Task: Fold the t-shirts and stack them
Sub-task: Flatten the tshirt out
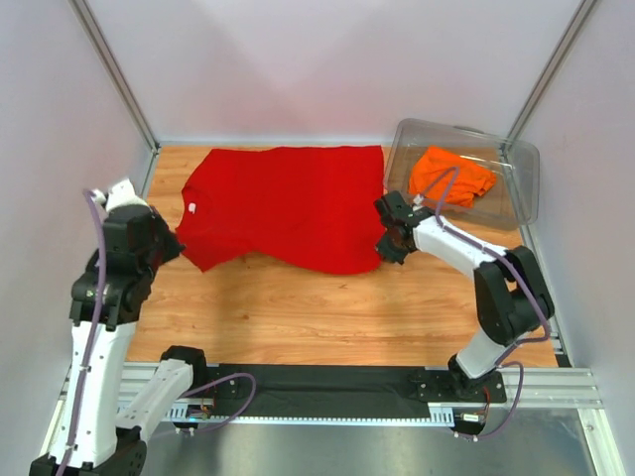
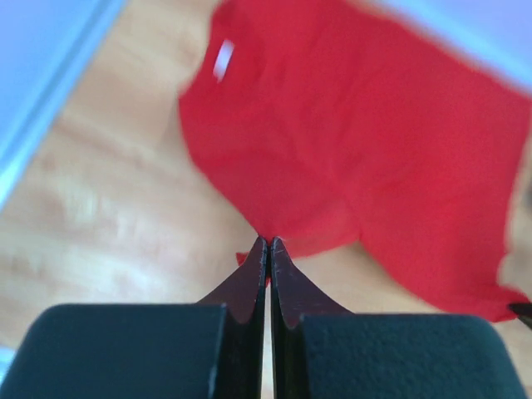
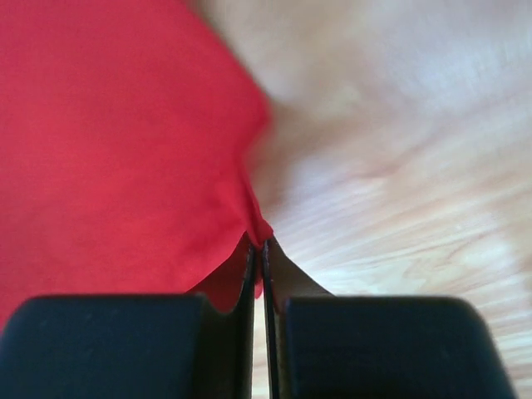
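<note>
The red t-shirt [image 1: 288, 203] is partly lifted off the wooden table, its collar with a white label [image 1: 192, 208] to the left. My left gripper [image 1: 169, 248] is shut on the shirt's near-left edge; in the left wrist view the red cloth [image 2: 357, 141] runs into the closed fingertips [image 2: 268, 243]. My right gripper [image 1: 385, 243] is shut on the shirt's near-right corner, where red fabric [image 3: 116, 141] is pinched between the jaws [image 3: 258, 243]. The orange t-shirt [image 1: 451, 178] sits crumpled inside the clear bin.
The clear plastic bin [image 1: 521, 174] stands at the back right corner. White walls with metal posts enclose the table on three sides. Bare wood [image 1: 327, 317] stretches between the shirt and the black rail [image 1: 327, 382] at the near edge.
</note>
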Controlling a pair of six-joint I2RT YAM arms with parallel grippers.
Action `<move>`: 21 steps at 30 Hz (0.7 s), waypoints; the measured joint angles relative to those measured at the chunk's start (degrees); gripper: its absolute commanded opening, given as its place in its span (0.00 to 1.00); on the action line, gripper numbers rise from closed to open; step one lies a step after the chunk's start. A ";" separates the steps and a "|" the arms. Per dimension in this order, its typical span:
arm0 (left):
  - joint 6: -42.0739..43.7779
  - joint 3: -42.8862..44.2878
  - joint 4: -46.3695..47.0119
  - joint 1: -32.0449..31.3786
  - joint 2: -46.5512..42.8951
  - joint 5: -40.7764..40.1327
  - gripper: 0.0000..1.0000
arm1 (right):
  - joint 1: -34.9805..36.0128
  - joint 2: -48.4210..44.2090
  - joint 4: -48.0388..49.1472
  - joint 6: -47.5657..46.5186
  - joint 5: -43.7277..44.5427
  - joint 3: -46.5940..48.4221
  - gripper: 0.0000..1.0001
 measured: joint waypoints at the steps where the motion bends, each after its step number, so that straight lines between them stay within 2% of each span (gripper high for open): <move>1: 2.95 4.00 1.68 0.00 1.31 0.44 0.00 | 0.33 -1.49 -0.79 -3.93 0.79 2.25 0.00; 7: 20.65 27.50 11.87 -0.09 6.43 6.16 0.00 | 0.83 -15.30 -1.14 -24.46 3.32 20.20 0.00; 12: 31.89 45.59 16.22 -0.37 7.08 11.37 0.00 | 0.83 -28.13 -0.63 -34.12 1.92 27.26 0.00; 17: 36.87 56.59 17.97 -1.51 2.14 15.91 0.00 | 0.85 -41.38 -1.51 -39.98 -1.64 27.80 0.00; 21: 38.18 63.32 19.10 -2.82 -0.74 18.29 0.00 | 0.90 -46.25 -4.48 -42.29 -4.87 33.55 0.00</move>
